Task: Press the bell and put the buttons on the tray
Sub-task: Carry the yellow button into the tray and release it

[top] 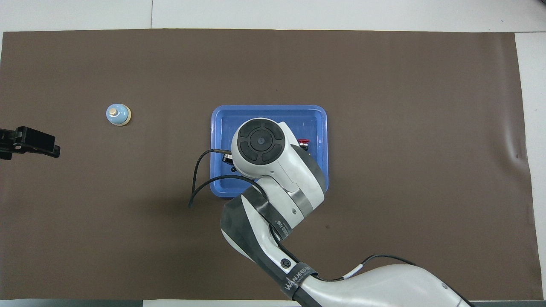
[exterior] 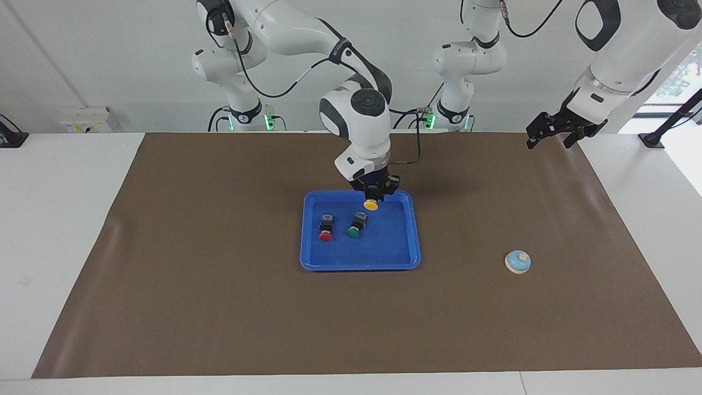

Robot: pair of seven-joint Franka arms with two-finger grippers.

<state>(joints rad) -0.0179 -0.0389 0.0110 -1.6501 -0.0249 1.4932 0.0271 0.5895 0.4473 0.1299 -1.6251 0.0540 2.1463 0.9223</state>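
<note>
My right gripper [exterior: 374, 194] is shut on the yellow button [exterior: 371, 204] and holds it just above the blue tray [exterior: 310, 262], over the tray's edge nearest the robots. The red button [exterior: 326, 228] and the green button [exterior: 356, 225] lie on their sides in the tray. In the overhead view the right arm's wrist hides the gripper, the yellow button and the green button, and only the red button's cap [top: 303, 142] peeks out over the tray [top: 268, 109]. The light blue bell [exterior: 517, 261] [top: 117, 114] stands on the mat toward the left arm's end. My left gripper [exterior: 548, 140] waits open, raised above the mat's corner there.
A brown mat [exterior: 219, 307] covers most of the white table [exterior: 60, 219]. The left arm's base [exterior: 454, 112] stands at the robots' edge of the table. The right arm's cable [top: 198, 187] hangs over the tray's corner.
</note>
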